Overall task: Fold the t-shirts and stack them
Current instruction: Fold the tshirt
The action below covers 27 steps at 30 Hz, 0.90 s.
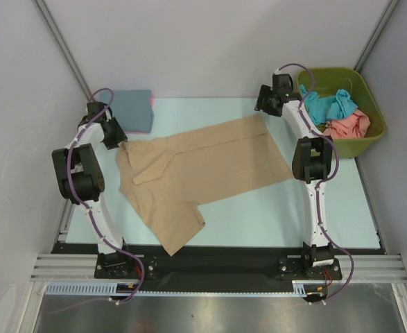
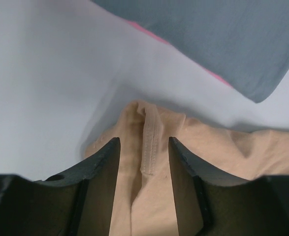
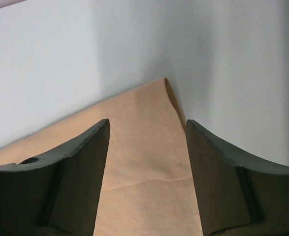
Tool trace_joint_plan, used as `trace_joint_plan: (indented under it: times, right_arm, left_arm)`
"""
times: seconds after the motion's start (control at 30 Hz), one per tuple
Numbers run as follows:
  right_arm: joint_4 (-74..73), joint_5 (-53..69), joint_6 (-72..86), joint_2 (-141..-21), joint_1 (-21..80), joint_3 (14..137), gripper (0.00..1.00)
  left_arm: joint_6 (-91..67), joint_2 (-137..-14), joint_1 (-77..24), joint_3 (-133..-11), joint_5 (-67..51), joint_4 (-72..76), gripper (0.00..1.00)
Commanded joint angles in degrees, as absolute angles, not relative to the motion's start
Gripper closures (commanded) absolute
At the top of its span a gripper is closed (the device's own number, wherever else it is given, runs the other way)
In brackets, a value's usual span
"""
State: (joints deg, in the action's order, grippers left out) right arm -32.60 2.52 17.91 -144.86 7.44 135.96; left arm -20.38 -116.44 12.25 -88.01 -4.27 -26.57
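A tan t-shirt (image 1: 210, 166) lies spread across the pale table, its body running from lower left to upper right. My left gripper (image 1: 118, 142) is at the shirt's left end. In the left wrist view it (image 2: 144, 140) stands open, its fingers down either side of a bunched, stitched seam (image 2: 151, 142). At the shirt's far right corner is my right gripper (image 1: 261, 105). The right wrist view shows it (image 3: 146, 122) open over the flat hem corner (image 3: 166, 98), holding nothing.
A folded slate blue shirt (image 1: 132, 107) lies at the back left on a pink one (image 2: 149, 32), just beyond the left gripper. An olive-green bin (image 1: 369, 139) at the back right holds teal (image 1: 328, 104) and salmon (image 1: 349, 126) shirts. Grey walls enclose the table.
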Motion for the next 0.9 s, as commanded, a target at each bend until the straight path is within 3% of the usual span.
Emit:
trace_joint_plan:
  times: [0.0, 0.13, 0.47, 0.87]
  right_arm:
    - [-30.2, 3.5, 17.5, -145.3, 7.1, 136.1, 0.32]
    - [-28.9, 3.8, 18.5, -146.0, 7.0, 136.2, 0.31]
    - [-28.0, 4.3, 18.2, -147.7, 7.0, 137.4, 0.31]
    - [-25.1, 7.8, 18.3, -150.6, 6.3, 137.5, 0.4]
  left_arm:
    - [-22.5, -119.0, 12.7, -92.2, -5.1, -24.8, 0.51]
    - [-24.0, -120.7, 12.7, -93.0, -5.4, -24.6, 0.51]
    - [-24.3, -122.1, 12.8, -94.5, -4.0, -24.9, 0.71]
    - [-23.9, -123.3, 12.7, -96.4, -3.2, -25.3, 0.71]
